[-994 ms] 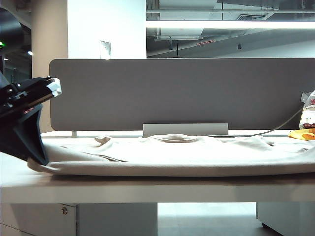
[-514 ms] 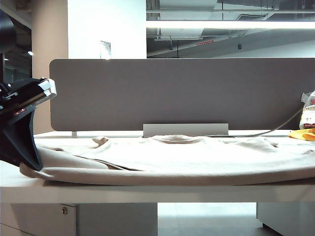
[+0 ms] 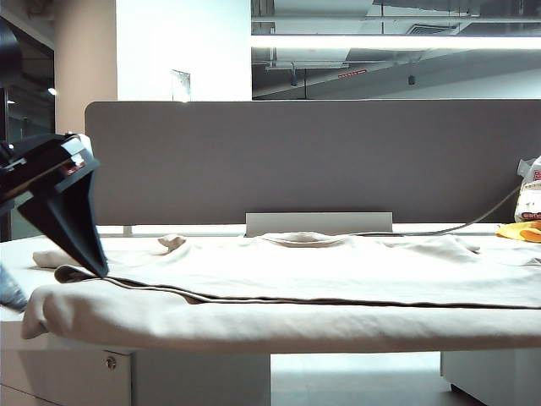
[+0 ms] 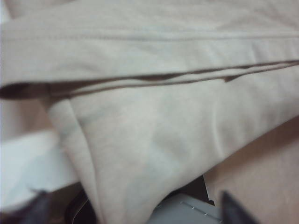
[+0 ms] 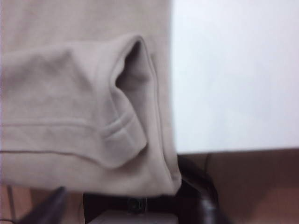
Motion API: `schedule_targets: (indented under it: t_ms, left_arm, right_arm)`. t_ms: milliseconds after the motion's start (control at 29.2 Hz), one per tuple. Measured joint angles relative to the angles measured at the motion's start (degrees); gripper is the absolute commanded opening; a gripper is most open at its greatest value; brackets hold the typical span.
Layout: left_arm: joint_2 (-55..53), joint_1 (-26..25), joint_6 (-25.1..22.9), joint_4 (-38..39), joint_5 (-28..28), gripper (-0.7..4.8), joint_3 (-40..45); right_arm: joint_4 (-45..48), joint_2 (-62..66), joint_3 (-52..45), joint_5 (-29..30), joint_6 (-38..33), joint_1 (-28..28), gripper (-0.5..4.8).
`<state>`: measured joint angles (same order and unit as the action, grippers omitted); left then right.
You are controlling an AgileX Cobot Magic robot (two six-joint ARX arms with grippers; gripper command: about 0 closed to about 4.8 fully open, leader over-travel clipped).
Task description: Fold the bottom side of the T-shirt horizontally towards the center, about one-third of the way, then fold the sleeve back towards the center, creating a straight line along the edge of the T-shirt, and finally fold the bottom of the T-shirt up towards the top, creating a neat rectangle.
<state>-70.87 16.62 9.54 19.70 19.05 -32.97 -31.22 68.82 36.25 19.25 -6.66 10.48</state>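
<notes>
Lying across nearly the whole bench (image 3: 17, 254), the beige T-shirt (image 3: 338, 262) has its round neck opening at the far edge, by the grey partition (image 3: 304, 161), and its near long side is folded over toward the middle, so a straight doubled seam runs across the cloth parallel to the bench's front edge, while the fold's rounded front drapes slightly over that front edge. The left gripper (image 3: 95, 269) hovers at the bench's left end, its dark fingers pointing down with the tip at or just above the folded seam; I cannot tell whether it touches. In the left wrist view the cloth (image 4: 154, 140) covers most of the frame and dark finger tips (image 4: 236, 212) show at the border, spread apart with nothing pinched between them. The right gripper (image 5: 131, 205) shows only in its own wrist view, over a folded hem corner (image 5: 126, 135) beside bare white bench (image 5: 233, 74); its fingers (image 5: 205, 200) also stand apart, clear of the cloth. A small yellow-orange item (image 3: 520, 230) sits at the far right corner
</notes>
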Motion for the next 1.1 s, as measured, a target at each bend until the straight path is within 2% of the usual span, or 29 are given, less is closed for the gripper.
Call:
schedule_targets:
  t_ms: [137, 240, 377, 480, 686, 1029, 1097]
  left_arm:
    - [0.0, -0.02, 0.22, -2.16, -0.04, 4.79, -0.02]
    - [0.0, 0.0, 0.42, -3.85, -0.96, 4.79, -0.26]
    - [-0.02, 0.0, 0.42, -4.61, -8.85, 4.78, -2.49]
    - [-0.37, -0.35, 0.26, -5.07, -14.6, 4.25, -4.83]
    - [-5.95, -4.13, 1.53, -5.73, -13.07, 4.25, -13.7]
    - [-15.34, -8.85, 1.46, -5.46, -12.07, 4.25, -24.02]
    - [-18.43, -10.58, 0.79, -5.44, -10.23, 4.25, -26.47]
  right_arm:
    - [2.34, 0.0, 0.0, 0.04, -1.03, 0.02, 4.34]
    - [4.98, 0.0, 0.04, 0.0, -1.99, 0.02, 4.13]
    - [9.53, 0.0, 0.44, -2.21, -3.8, 0.02, 3.31]
    - [13.79, 0.7, 0.48, -3.08, -4.28, 0.02, 3.25]
    - [17.79, 8.22, 4.39, -3.13, -6.05, 0.07, 3.25]
    - [16.81, 21.35, 21.46, -2.78, -6.62, 1.9, 3.25]
    - [16.76, 23.47, 24.94, -2.73, -6.64, 2.47, 3.25]
